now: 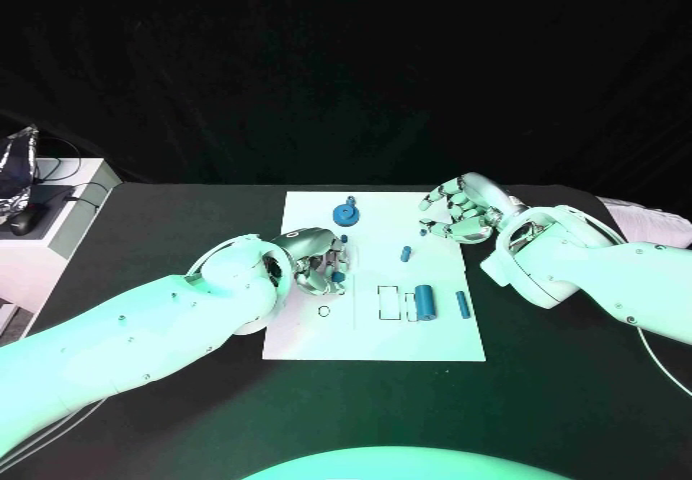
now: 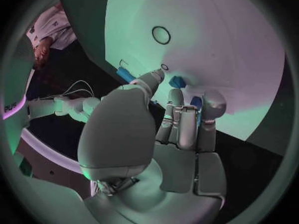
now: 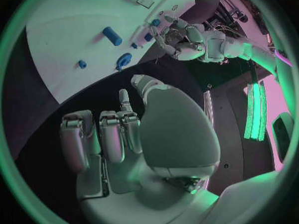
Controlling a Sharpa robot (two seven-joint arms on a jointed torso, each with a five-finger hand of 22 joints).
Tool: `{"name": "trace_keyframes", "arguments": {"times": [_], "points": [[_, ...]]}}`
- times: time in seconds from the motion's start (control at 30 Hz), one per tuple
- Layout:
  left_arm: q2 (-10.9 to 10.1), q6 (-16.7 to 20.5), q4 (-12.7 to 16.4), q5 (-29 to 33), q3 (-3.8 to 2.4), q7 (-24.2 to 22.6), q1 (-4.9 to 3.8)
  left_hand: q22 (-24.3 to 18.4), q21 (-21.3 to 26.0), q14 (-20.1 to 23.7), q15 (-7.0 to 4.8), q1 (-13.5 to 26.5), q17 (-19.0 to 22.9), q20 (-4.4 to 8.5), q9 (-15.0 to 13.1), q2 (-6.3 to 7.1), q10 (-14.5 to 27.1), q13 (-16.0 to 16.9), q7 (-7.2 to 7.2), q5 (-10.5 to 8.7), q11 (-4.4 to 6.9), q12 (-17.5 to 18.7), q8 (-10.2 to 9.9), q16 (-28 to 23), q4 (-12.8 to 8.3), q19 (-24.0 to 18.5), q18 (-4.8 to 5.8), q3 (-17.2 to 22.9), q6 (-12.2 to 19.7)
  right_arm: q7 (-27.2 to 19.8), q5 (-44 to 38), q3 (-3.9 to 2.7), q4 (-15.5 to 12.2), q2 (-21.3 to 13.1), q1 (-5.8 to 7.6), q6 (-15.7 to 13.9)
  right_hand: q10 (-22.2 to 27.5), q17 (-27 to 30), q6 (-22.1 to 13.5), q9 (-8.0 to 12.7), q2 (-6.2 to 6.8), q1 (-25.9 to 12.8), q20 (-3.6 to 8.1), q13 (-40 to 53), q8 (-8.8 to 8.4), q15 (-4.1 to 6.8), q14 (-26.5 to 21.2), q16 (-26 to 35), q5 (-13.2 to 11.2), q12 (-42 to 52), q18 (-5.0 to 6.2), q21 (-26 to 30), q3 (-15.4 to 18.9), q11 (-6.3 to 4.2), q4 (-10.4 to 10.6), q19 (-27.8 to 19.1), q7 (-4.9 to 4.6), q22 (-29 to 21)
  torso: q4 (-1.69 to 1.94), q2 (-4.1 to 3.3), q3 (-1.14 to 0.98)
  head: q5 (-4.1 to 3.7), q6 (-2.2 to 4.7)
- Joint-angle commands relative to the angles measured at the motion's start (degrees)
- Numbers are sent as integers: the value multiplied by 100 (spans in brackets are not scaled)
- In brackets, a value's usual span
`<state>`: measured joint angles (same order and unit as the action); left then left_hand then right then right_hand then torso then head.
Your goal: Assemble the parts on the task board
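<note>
My left hand [image 1: 315,262] sits at nine o'clock on the task board [image 1: 433,345], fingers part open above a small blue part [image 1: 335,272]. My right hand [image 1: 464,208], at two o'clock, is loosely curled and holds nothing. Several more blue parts lie loose on the board.

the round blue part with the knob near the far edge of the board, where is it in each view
Head view: the round blue part stands on the task board near its far edge, between the two hands.
Left wrist view: I cannot pick it out.
Right wrist view: it lies by the board's near edge, beyond the right hand.
Shared landmark: the left hand.
</note>
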<state>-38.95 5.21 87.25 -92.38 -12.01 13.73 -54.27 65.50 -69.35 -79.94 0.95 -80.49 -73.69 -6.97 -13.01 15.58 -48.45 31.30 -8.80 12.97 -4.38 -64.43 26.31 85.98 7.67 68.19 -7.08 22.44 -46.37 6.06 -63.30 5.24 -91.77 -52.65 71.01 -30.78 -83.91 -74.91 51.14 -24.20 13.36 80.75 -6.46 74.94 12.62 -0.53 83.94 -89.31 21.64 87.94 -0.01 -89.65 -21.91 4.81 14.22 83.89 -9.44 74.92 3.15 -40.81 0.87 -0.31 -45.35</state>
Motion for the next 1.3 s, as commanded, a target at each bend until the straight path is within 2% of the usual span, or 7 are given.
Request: {"name": "trace_keyframes", "arguments": {"times": [0.03, 0.2, 0.53, 0.7, 0.93, 1.3], "points": [[44, -378, -18, -342, -1, 245, -2, 84, -80, -85, 1, -92, -97, 6, 10, -2, -28, 49, 33, -2, 18, -133, 61, 52, 16, 78, 29, -19, 2, -35, -72, -1, -5, 6, -4, 41, -407, -1249, -8, -6, -12, -46, 41, 1309, 9, 33, 542, 18, 15, 8, 1, -35, -22, -34, 1, 611, 12, 1508, 1, -5, -1, -4, -2], [87, -398, -45, -407, 0, 356, -3, 169, -160, -153, -7, -151, -198, 15, 25, -25, -33, 106, 42, -3, 26, -288, 119, 91, 42, 151, 49, 22, -19, -33, -73, -1, -7, 7, -4, 41, -407, -1249, -8, -6, -12, -46, 41, 1309, 9, 33, 542, 18, 15, 8, 1, -35, -22, -34, 1, 611, 12, 1508, 6, -5, 1, -15, -5], [119, -320, -60, -445, 0, 477, -5, 343, -323, -288, -16, -245, -400, 29, 68, -80, -505, 820, 53, -8, 35, -797, 204, 156, 90, 302, 91, 153, -72, -30, -73, -1, -10, 4, -4, 41, -410, -1246, -3, -8, -7, -52, 44, 1311, 21, 36, 541, 19, 14, 10, 1, -35, -42, -37, -15, 611, 15, 1508, 5, -3, 10, -22, -30], [124, -289, -61, -447, 1, 489, -6, 375, -352, -314, -18, -254, -439, 31, 76, -86, -557, 895, 55, -11, 37, -849, 212, 168, 97, 331, 99, 173, -79, -29, -73, -1, -9, 8, -4, 42, -410, -1246, -3, -8, -7, -52, 44, 1311, 21, 36, 541, 19, 14, 10, 1, -35, -42, -37, -15, 611, 15, 1508, 15, -3, 11, -26, -37], [123, -308, -62, -448, 0, 544, -8, 420, -395, -341, -21, -284, -477, 35, 91, -110, -570, 927, 56, -11, 39, -891, 220, 180, 104, 371, 110, 225, -84, -30, -73, -1, -5, 14, -4, 44, -410, -1246, -3, -8, -7, -52, 44, 1311, 21, 36, 541, 19, 14, 10, 1, -35, -42, -37, -15, 611, 15, 1508, 7, -3, 9, -22, -54], [117, -375, -57, -453, 0, 630, -8, 424, -401, -348, -21, -302, -486, 37, 100, -125, -558, 921, 54, -11, 37, -899, 224, 184, 107, 374, 110, 258, -86, -31, -73, -1, -1, 18, -4, 47, -410, -1246, -3, -8, -7, -52, 44, 1311, 21, 36, 541, 19, 14, 10, 1, -35, -42, -37, -15, 611, 15, 1508, 13, -4, 11, -27, -61]]}}
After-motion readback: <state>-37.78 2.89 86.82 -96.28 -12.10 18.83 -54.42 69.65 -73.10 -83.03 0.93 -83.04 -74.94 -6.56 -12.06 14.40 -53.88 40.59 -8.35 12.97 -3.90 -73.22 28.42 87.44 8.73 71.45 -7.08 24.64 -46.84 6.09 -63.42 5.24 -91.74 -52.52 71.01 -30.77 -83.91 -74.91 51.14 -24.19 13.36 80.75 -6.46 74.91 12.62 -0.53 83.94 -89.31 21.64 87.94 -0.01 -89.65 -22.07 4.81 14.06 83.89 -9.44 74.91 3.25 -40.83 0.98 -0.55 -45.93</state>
